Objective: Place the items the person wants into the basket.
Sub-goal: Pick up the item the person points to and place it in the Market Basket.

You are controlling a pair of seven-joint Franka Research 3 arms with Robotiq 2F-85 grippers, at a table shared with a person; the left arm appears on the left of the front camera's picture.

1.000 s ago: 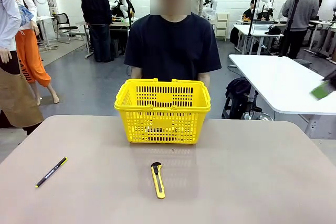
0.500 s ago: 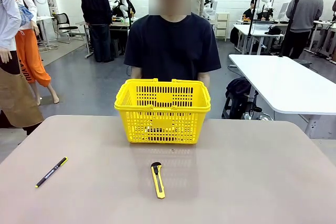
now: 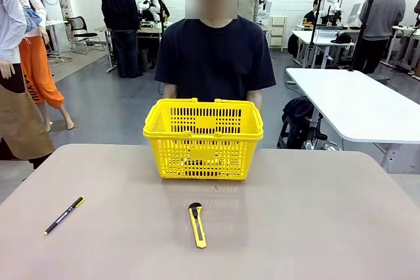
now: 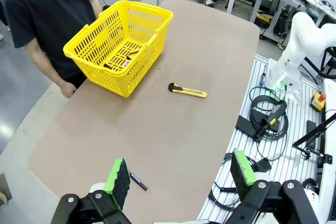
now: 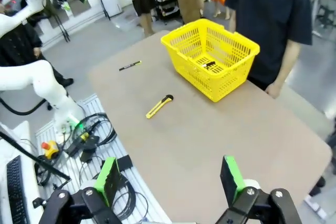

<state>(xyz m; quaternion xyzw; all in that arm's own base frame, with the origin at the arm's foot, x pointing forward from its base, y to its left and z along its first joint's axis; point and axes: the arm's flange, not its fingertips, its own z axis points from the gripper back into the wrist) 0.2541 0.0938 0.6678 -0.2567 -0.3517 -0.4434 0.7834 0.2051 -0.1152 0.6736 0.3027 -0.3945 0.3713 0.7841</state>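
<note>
The yellow basket (image 3: pixel 203 137) stands at the far middle of the table, right in front of the person (image 3: pixel 215 57) in a dark T-shirt. In the left wrist view a few dark items (image 4: pixel 124 60) lie on the floor of the basket (image 4: pixel 147 56); they are too small to tell apart. The right wrist view shows the basket (image 5: pixel 186 69) with a dark item (image 5: pixel 209 65) inside it. My left gripper (image 4: pixel 180 174) hangs open and empty high over the table's near left corner. High above the near right side, my right gripper (image 5: pixel 169 179) is open and empty too.
A yellow utility knife (image 3: pixel 197 225) lies on the table in front of the basket. A slim black pen (image 3: pixel 63 215) lies near the left edge. The person's hands rest at the far table edge beside the basket. Other tables and people stand beyond.
A green-padded gripper blurred at the front view's right edge a second ago has left that view. Basket, knife and pen have not moved.
</note>
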